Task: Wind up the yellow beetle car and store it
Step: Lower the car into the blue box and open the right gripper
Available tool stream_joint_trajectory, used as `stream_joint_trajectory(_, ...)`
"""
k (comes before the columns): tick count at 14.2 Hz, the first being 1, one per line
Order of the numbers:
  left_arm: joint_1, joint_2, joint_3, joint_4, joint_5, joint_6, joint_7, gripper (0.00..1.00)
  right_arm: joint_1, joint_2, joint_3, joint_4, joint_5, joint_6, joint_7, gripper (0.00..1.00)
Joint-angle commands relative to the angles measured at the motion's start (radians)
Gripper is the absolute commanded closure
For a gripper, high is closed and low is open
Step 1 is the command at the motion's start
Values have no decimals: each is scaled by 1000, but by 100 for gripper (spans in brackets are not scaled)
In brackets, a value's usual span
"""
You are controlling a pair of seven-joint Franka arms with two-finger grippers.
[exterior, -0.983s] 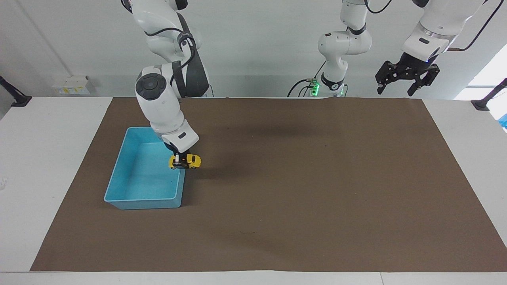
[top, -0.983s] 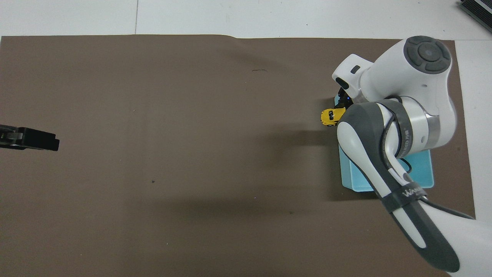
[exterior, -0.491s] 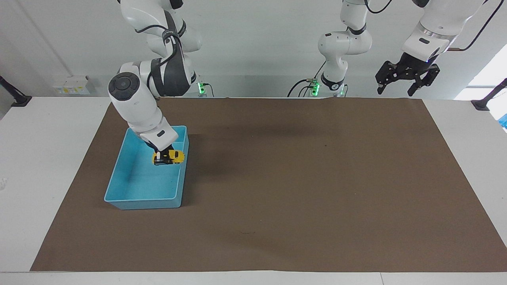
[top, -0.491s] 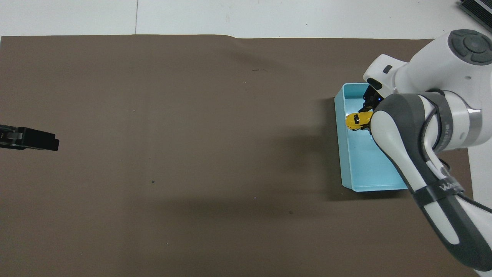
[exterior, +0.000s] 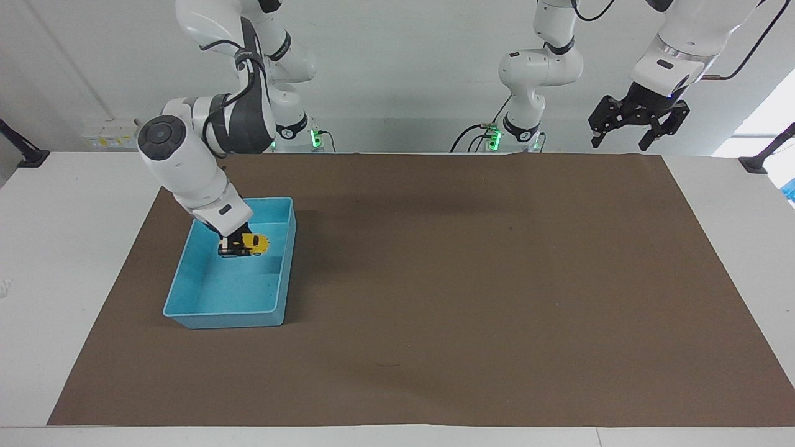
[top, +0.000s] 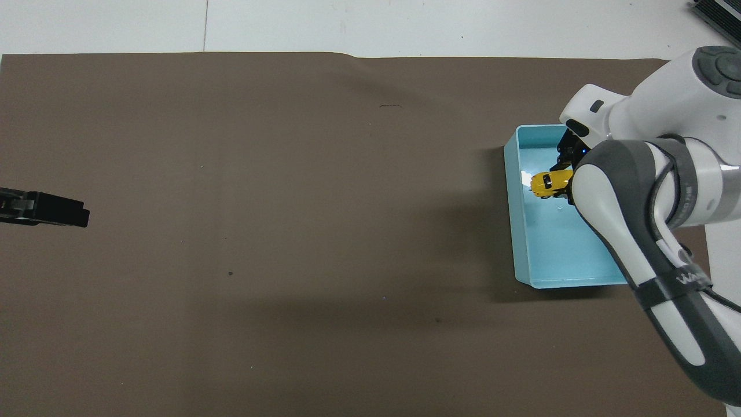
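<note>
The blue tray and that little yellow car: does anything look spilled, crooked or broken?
Nothing stands out. The right hand holds the yellow beetle car over the blue tray, which sits flat on the brown mat. The left hand waits, open.

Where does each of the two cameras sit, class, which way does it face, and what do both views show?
Facing view: high across the table, facing the robots; shows both arms in part, the right pincer holding the yellow beetle car over the blue tray, the left pincer waiting raised.
Overhead view: above the robots' end, looking steeply down; shows the right arm and the left pincer's tip.
Shared: car, tray, brown mat.
</note>
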Motion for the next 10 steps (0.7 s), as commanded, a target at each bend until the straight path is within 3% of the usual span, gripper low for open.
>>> stream_joint_trajectory(1, 19, -7, -9, 8, -16, -18, 7, 0, -25, -43, 7, -56, -1, 32, -43, 92)
stream_joint_trajectory(4, 19, -7, -9, 8, -16, -18, 7, 0, -27, -84, 6, -161, -4, 139, -44, 92)
stream_joint_trajectory(10, 19, -7, -9, 8, -16, -18, 7, 0, -24, -135, 6, -267, -4, 246, -38, 92)
